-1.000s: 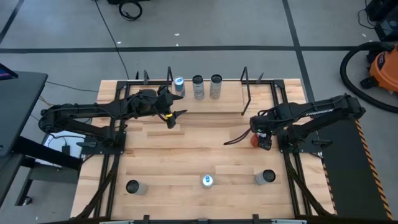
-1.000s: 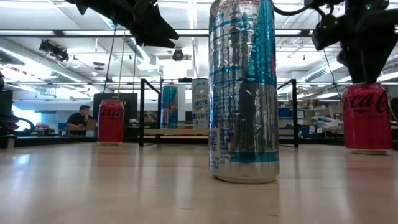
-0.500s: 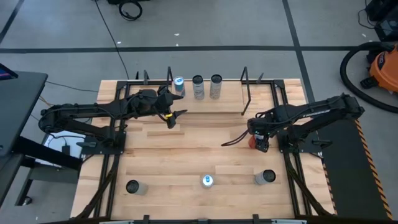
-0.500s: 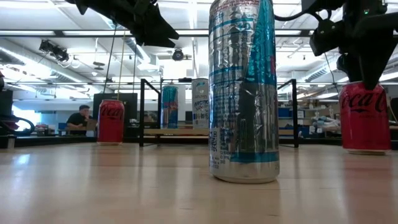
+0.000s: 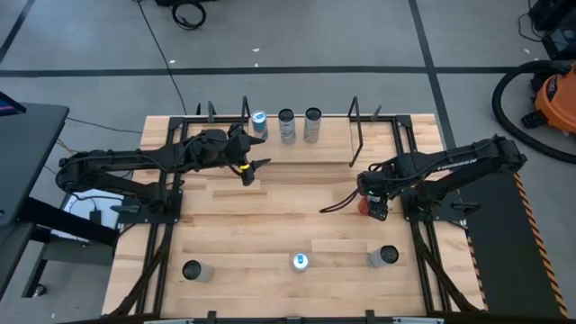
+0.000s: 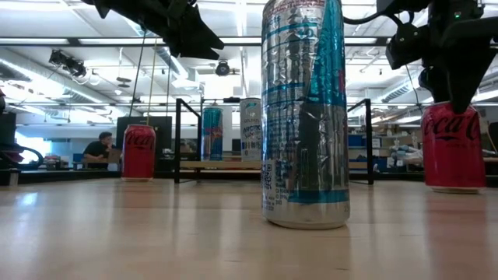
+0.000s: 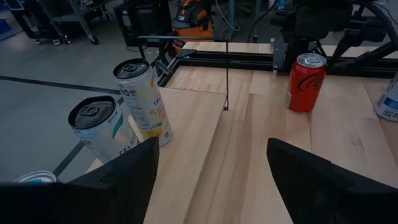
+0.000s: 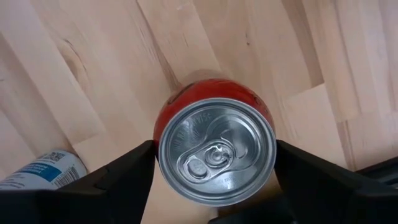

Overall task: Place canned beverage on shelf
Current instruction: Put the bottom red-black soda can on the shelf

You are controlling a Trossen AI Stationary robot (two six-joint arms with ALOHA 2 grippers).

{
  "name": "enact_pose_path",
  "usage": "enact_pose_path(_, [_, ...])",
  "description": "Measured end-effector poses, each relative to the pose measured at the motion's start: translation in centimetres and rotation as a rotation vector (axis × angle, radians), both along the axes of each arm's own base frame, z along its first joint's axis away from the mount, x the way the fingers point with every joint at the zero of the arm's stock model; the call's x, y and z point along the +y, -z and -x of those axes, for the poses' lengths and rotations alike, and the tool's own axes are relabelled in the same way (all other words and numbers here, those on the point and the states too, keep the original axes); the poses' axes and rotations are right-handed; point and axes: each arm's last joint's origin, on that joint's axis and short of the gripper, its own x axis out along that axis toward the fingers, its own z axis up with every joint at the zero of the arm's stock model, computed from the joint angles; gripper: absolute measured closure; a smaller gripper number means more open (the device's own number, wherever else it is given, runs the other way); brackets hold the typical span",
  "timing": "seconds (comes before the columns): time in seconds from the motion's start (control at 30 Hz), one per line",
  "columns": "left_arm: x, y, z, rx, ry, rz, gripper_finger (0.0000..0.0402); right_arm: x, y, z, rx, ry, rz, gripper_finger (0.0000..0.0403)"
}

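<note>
Three cans already stand on the shelf point(image 5: 297, 144). The right gripper point(image 8: 214, 155) hangs directly over a red cola can point(image 8: 214, 149) on the table's right side, fingers spread either side, not clamped. The left gripper point(image 5: 251, 168) waits open near the shelf. Grasp, carry and placing remain.

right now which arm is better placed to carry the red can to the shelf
Right. The right gripper brackets the red aluminium cola can, its fingers flanking it from above. The left gripper hangs open beside the light wood shelf.
</note>
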Motion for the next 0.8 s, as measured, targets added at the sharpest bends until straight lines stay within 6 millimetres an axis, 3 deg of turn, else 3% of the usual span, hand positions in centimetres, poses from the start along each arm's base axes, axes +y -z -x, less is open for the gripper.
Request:
enact_pose_path(0.33, [0.0, 0.0, 0.0, 0.0, 0.0, -0.001, 0.0102, 0.0, 0.0, 0.0, 0.0, 0.0, -0.005, 0.011])
enact_pose_path(0.6, [0.0, 0.0, 0.0, 0.0, 0.0, -0.001, 0.0102, 0.1, -1.6, -0.5, -0.049, -0.022, -0.013, 0.0112])
enact_pose_path(0.8, [0.0, 0.0, 0.0, 0.001, 0.0, -0.001, 0.0102, 0.1, -1.6, -0.5, -0.044, -0.023, -0.023, 0.0113])
